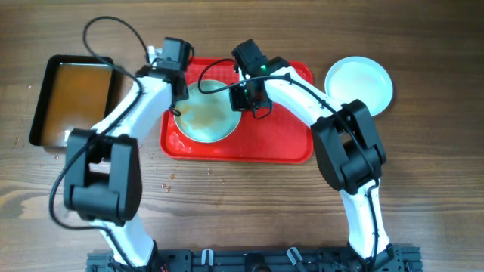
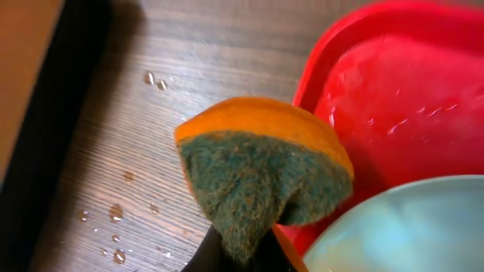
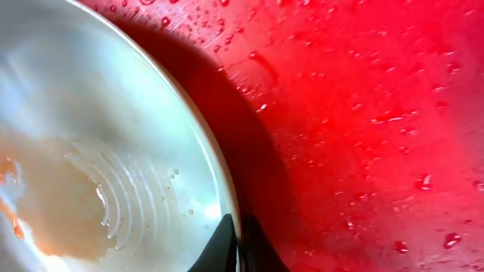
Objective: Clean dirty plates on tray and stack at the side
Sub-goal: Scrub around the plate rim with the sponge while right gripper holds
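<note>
1. Your overhead camera looks straight down on the table (image 1: pixel 249 211) from far off, taking in the whole red tray (image 1: pixel 283 142) and the black tray (image 1: pixel 39 106) to its left.
2. Your left wrist camera sits very close, facing down past the sponge (image 2: pixel 265 181) at the red tray's corner and the wet wood beside it.
3. Your right wrist camera is closer still, facing down on the plate (image 3: pixel 98 151) rim and the red tray's floor.
4. All three views share the red tray and the plate.
</note>
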Action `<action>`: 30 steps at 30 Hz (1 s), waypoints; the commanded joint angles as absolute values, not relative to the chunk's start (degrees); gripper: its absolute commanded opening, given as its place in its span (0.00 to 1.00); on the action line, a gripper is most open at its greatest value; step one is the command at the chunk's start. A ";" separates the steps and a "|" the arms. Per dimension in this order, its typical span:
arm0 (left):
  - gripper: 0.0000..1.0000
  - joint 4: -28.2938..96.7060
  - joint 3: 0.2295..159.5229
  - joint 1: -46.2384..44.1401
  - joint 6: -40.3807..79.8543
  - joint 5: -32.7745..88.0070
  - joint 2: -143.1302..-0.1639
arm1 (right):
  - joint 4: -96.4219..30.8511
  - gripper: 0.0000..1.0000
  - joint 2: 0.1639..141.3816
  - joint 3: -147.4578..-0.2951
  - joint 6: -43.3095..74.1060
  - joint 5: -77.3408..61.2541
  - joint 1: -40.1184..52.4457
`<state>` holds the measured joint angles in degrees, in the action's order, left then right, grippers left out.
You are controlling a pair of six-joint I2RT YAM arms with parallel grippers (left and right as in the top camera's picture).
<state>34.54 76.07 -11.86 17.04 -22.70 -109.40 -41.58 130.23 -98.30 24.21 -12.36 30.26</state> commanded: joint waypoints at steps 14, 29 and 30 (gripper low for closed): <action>0.04 33.78 67.16 -13.06 26.39 4.82 -110.52 | -41.95 0.06 132.64 -97.82 24.16 -8.78 29.93; 0.04 36.51 67.96 -13.08 25.78 -25.58 -101.38 | -42.33 0.05 132.64 -98.15 24.16 -8.75 29.93; 0.04 36.97 67.96 -13.06 26.09 -25.34 -99.07 | -42.78 0.04 132.64 -98.56 24.14 -8.75 29.93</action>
